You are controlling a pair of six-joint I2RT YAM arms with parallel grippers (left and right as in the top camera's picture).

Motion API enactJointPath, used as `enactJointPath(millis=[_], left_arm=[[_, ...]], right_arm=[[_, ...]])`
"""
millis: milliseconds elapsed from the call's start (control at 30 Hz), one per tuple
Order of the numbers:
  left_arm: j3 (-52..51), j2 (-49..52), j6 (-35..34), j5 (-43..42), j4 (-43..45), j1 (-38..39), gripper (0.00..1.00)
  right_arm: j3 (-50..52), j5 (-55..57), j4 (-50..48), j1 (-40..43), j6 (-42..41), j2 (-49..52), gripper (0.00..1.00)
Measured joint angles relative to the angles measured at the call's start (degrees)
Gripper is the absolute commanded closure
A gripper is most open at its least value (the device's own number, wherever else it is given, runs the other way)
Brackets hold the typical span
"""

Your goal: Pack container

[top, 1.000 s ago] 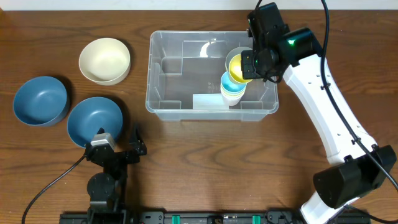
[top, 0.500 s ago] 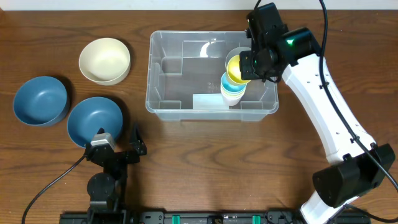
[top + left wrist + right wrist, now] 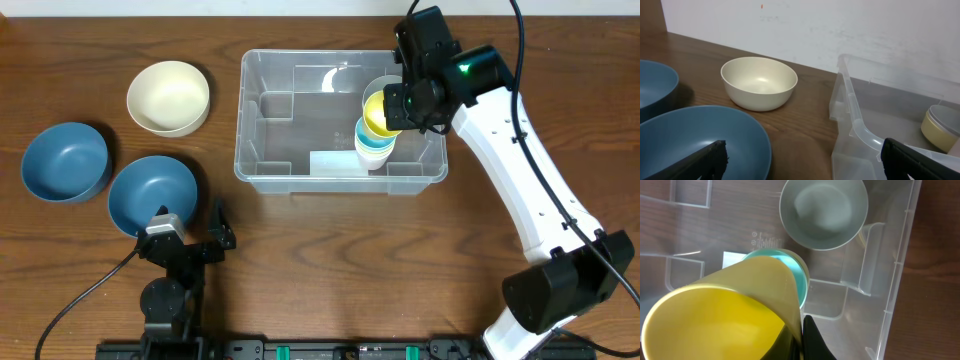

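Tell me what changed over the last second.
The right gripper, shut on the yellow plastic cup, drifted very slightly left above the clear rectangular plastic container. Nothing was taken or let go. The open left gripper, the round blue bowls and the round cream bowl stayed put.

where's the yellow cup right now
In the overhead view the yellow cup is at the right end of the clear container, held by the right gripper over the teal cup, beside a grey cup.
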State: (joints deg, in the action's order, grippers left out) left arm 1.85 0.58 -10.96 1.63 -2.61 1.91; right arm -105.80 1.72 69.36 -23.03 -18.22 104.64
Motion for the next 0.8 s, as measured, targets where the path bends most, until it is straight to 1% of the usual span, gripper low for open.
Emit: enactJointPath(millis=[100, 133, 167, 233, 467, 667, 800], left_arm=[[0.0, 0.0, 0.0, 0.0, 0.0, 0.0, 0.02], [0.0, 0.0, 0.0, 0.0, 0.0, 0.0, 0.02], [0.0, 0.0, 0.0, 0.0, 0.0, 0.0, 0.02], [0.0, 0.0, 0.0, 0.0, 0.0, 0.0, 0.02], [0.0, 0.0, 0.0, 0.0, 0.0, 0.0, 0.02], [0.0, 0.0, 0.0, 0.0, 0.0, 0.0, 0.02], [0.0, 0.0, 0.0, 0.0, 0.0, 0.0, 0.02]], right_arm=[[0.2, -0.1, -0.1, 0.0, -0.4, 0.0, 0.75], [0.2, -0.2, -0.1, 0.0, -0.1, 0.0, 0.67], [0.2, -0.3, -0.1, 0.0, -0.2, 0.0, 0.63], [0.2, -0.3, -0.2, 0.0, -0.2, 0.0, 0.59], [0.2, -0.3, -0.3, -0.2, 0.0, 0.0, 0.56], [-0.9, -0.4, 1.8, 0.2, -0.3, 0.0, 0.45], [-6.3, -0.8, 6.4, 3.1, -0.5, -0.3, 0.35]])
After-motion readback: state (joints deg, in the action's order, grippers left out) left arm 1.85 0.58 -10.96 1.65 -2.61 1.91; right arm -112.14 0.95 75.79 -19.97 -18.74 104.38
